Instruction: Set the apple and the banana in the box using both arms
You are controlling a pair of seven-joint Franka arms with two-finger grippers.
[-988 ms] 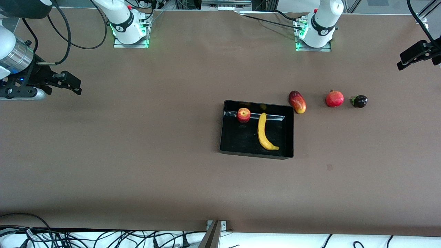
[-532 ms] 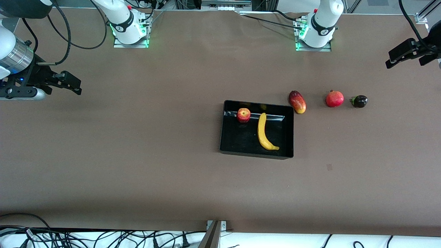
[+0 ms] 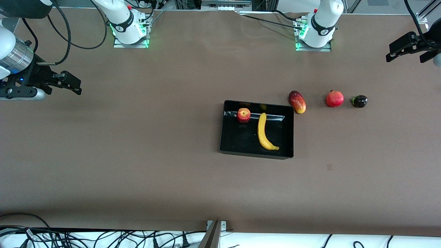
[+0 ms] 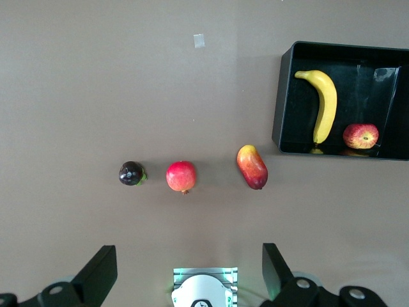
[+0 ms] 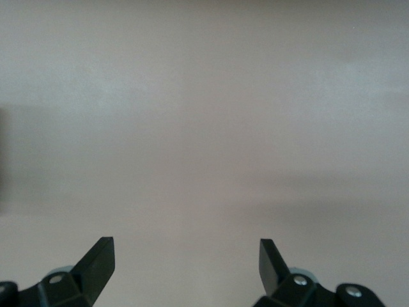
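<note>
The black box [image 3: 225, 141] sits mid-table. The small red apple [image 3: 243, 115] lies in its corner farthest from the front camera, toward the right arm's end. The yellow banana [image 3: 264, 132] lies lengthwise in the box beside it. Both show in the left wrist view, the apple [image 4: 360, 136] and the banana [image 4: 324, 105] in the box [image 4: 284, 96]. My left gripper [image 3: 403, 48] is open and empty, high over the table's edge at the left arm's end [image 4: 188, 262]. My right gripper [image 3: 70, 84] is open and empty, over bare table at the right arm's end [image 5: 186, 254].
A red-yellow mango [image 3: 297, 102], a red pomegranate [image 3: 334, 98] and a small dark purple fruit [image 3: 359, 101] lie in a row beside the box toward the left arm's end. The arm bases [image 3: 315, 32] stand along the table's edge farthest from the front camera.
My left gripper has drifted a little farther from the front camera at its end of the table. The right arm and the fruits have not moved.
</note>
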